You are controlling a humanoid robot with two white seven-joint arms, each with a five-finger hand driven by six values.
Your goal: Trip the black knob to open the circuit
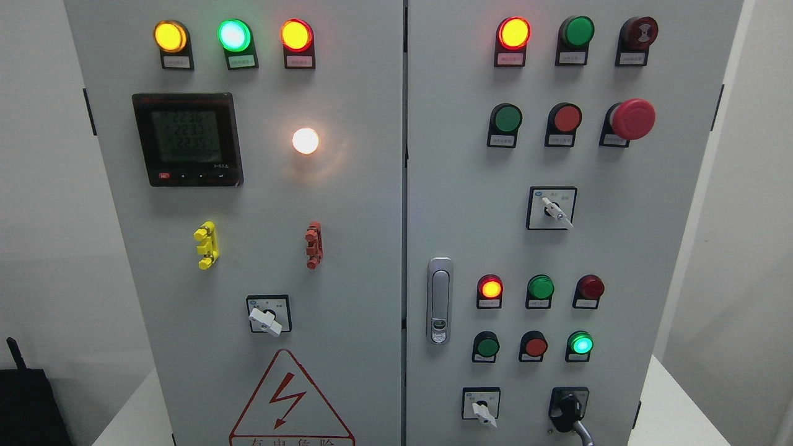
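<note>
Your black knob (567, 414) sits at the lower right corner of the right-hand door (669, 248), inside a small dark square plate. It is a glossy, rounded plastic handle, elongated — its long axis runs close to vertical, leaning slightly, with the lower end pointing down and a little to the right toward the bottom edge of the picture, where a pale grey strip continues out of frame. What that strip is, you cannot tell from here.

Just left of it you have a white selector switch (482, 412) on a matching square plate, its lever angled down to the right. Above those, two rows of round lamps and buttons: a lit red lamp (490, 288), a dark green one and a dark red one, then below them a green button, a red button and a lit green lamp (580, 343). A smooth metal door latch (439, 300), tall and rounded, stands at the door's left edge.

Higher up there is another white-levered selector (553, 209) and a domed red emergency button (632, 119), mushroom-shaped and matte.

The cabinet is flat, painted pale grey sheet metal. On the left-hand door (347, 248) you see a red-outlined lightning triangle (291, 402), a digital meter (187, 139) and a glowing white lamp (305, 140).

Neither robot hand shows — so you cannot judge whether the fingers are apart or together.
</note>
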